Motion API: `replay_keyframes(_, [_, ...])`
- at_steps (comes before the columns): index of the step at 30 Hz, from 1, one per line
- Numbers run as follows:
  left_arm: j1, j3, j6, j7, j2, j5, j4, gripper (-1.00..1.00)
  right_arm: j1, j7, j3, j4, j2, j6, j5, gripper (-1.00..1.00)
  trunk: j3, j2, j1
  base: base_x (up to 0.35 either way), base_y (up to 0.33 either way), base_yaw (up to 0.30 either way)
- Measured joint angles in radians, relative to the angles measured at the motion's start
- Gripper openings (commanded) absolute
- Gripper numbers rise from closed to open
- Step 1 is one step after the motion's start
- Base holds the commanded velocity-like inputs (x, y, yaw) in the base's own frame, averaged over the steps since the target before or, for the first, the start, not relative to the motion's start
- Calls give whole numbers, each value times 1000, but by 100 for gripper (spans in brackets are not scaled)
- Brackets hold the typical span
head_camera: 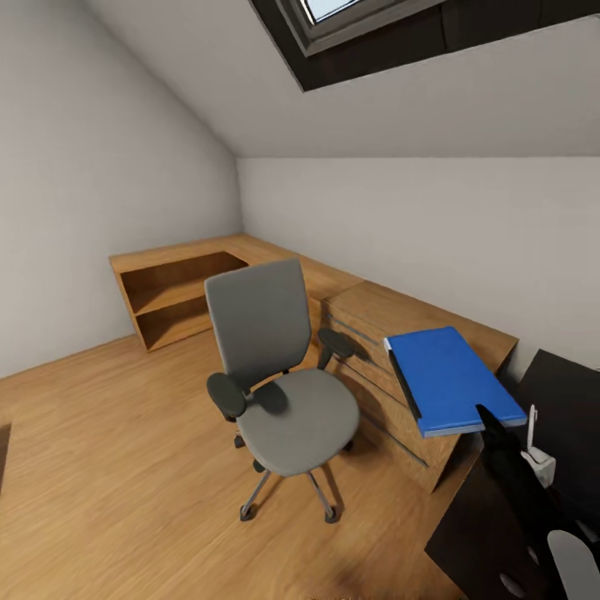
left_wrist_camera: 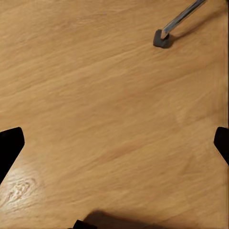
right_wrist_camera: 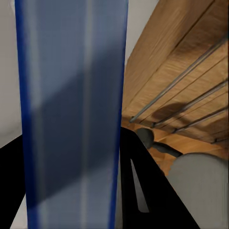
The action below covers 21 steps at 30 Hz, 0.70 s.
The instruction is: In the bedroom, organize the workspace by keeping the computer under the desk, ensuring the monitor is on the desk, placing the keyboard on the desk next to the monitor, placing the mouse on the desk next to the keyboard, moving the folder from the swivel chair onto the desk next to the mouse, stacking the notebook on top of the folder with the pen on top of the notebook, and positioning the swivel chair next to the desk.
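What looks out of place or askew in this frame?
The blue folder is off the swivel chair, whose seat is bare. It is held up in the right gripper at a tilt, its near end overhanging the front edge of the low wooden cabinet. Nothing looks spilled or damaged.

Blue folder (head_camera: 450,377) aloft beside swivel chair (head_camera: 275,375)

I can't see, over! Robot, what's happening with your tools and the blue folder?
Right tool shut on folder, held above wooden cabinet. Left tool open over floor. Swivel chair seat empty, nearby.
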<state>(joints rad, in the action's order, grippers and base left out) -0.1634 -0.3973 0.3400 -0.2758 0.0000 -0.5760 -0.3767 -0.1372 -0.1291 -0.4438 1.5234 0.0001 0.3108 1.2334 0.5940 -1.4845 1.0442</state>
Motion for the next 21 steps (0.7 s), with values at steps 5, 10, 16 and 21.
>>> replay_keyframes(5, [0,-29,17,-1,0,-2,6,100,0,2,-4,0,1,-8,0,-100,4,0,0,0,0,-241])
replay_keyframes(10, [0,-35,20,-2,-1,-2,16,100,0,15,-20,0,2,-17,0,-100,9,0,0,0,-37,-247])
replay_keyframes(16, [0,-37,20,0,-2,-1,16,100,0,34,-21,-2,0,-69,-1,-100,14,0,0,0,-24,-249])
replay_keyframes(21, [0,-44,20,0,-2,-1,16,100,0,35,-21,-3,-2,-87,-1,-100,18,0,0,0,-1,-249])
